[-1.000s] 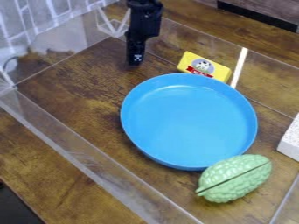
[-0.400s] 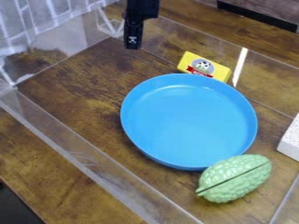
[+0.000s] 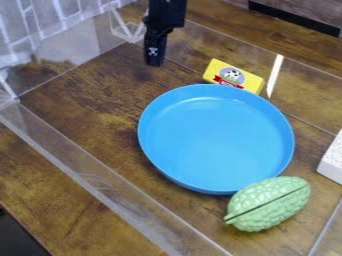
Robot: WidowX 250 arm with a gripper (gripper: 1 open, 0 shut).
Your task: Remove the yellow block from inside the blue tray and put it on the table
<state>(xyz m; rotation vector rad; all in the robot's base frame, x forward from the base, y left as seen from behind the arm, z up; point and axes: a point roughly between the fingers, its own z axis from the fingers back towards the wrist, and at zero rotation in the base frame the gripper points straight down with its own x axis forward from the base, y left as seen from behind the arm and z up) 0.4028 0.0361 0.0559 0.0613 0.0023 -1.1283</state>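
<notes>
The yellow block (image 3: pixel 230 74), flat with a cartoon picture on top, lies on the table (image 3: pixel 94 110) just beyond the far rim of the blue tray (image 3: pixel 214 140). Nothing lies inside the tray. My black gripper (image 3: pixel 155 60) hangs pointing down over the table, to the left of the block and apart from it. It holds nothing. Its fingers look narrow and dark, and I cannot make out whether there is a gap between them.
A bumpy green gourd (image 3: pixel 267 203) sits at the tray's near right rim. A white object (image 3: pixel 333 158) shows at the right edge. Clear plastic walls (image 3: pixel 80 170) run along the near left side, and a white strip (image 3: pixel 275 76) stands beside the block.
The gripper has risen from near the tabletop to a higher spot, staying left of the yellow block. Block, tray and gourd have not moved.
</notes>
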